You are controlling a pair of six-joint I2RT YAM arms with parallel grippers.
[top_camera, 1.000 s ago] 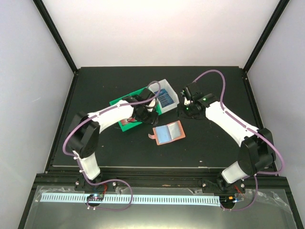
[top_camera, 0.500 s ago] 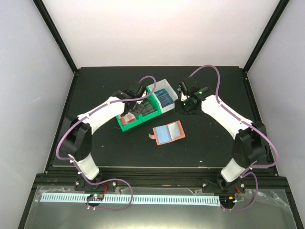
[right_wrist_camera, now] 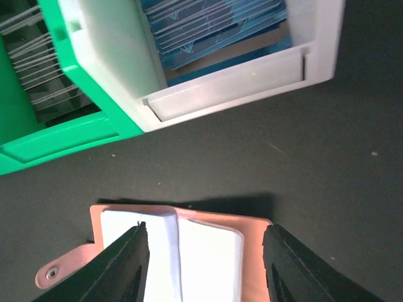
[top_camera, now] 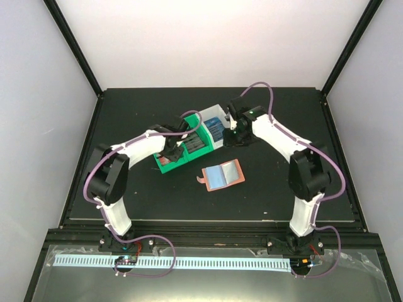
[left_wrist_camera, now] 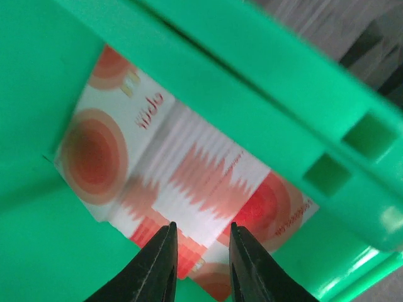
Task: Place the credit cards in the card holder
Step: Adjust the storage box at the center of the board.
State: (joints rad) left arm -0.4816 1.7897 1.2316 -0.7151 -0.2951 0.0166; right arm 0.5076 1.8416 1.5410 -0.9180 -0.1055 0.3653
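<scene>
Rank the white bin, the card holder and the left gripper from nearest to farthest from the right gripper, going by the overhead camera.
From the right gripper, in the top external view:
1. white bin, right beside it, on its left.
2. card holder, lying open, toward the arms' bases.
3. left gripper, farther left, over the green bin.

Left arm [top_camera: 135, 150] stretches fwd and inward, wrist bent down — left gripper [left_wrist_camera: 201, 229] has its fingers only narrowly apart, nothing btw them. Right arm [top_camera: 280, 135] reaches fwd-left — right gripper [right_wrist_camera: 206, 228] points down, fingers spread wide.
</scene>
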